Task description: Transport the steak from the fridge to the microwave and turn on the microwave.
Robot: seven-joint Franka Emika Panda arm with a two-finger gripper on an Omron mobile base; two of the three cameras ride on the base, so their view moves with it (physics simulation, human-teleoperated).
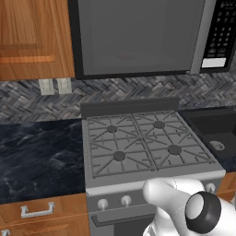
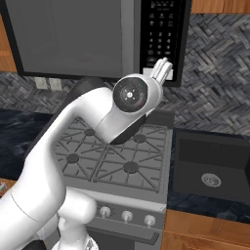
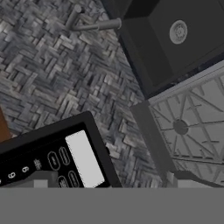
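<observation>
Microwave point(image 1: 138, 37) hangs shut above the stove point(image 1: 147, 143), gripper point(image 2: 163, 66) raised at its keypad point(image 2: 161, 31), jaws apart and empty.

Arm point(image 2: 63, 161): glossy white, thick rounded segments, filling lower left of frame. Dark grey joint bands. Round black end cap point(image 2: 131, 95) with faint red ring markings, mid-frame. Pale hand point(image 2: 159, 69) above it.

Wide dark grey-black microwave point(image 1: 138, 37) cut off by the top edge in both base views; grey door shut, cavity hidden. Black keypad panel point(image 3: 52, 157) cropped at the left and bottom of the hand view, some key digits legible. Two small dark fingers point(image 3: 41, 180) mostly cropped below.
</observation>
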